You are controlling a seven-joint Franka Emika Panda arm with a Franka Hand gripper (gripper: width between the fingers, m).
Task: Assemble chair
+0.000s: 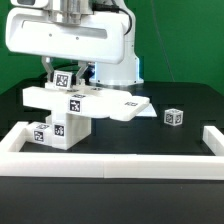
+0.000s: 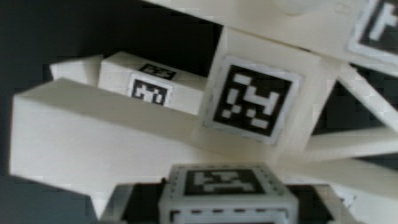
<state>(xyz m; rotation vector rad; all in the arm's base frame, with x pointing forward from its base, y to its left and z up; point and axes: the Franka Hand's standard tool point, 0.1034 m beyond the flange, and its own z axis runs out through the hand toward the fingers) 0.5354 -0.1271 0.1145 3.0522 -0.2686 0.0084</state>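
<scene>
small block (image 1: 174,117) right of chair (image 1: 75,108)

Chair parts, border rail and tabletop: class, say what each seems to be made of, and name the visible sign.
Chair parts: matte white, blocky, sharp-edged, with no grain or shine; probably plastic or painted wood, the look leaves it open. Their tags look like flat printed stickers.
Border rail: plain white, smooth, softly rounded edges; perhaps foam or plastic.
Tabletop: black and dull, no reflections; possibly cloth or a matte board.

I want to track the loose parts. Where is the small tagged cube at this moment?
In the exterior view, the small tagged cube stands alone on the black table, to the exterior view's right of the chair assembly.
</scene>
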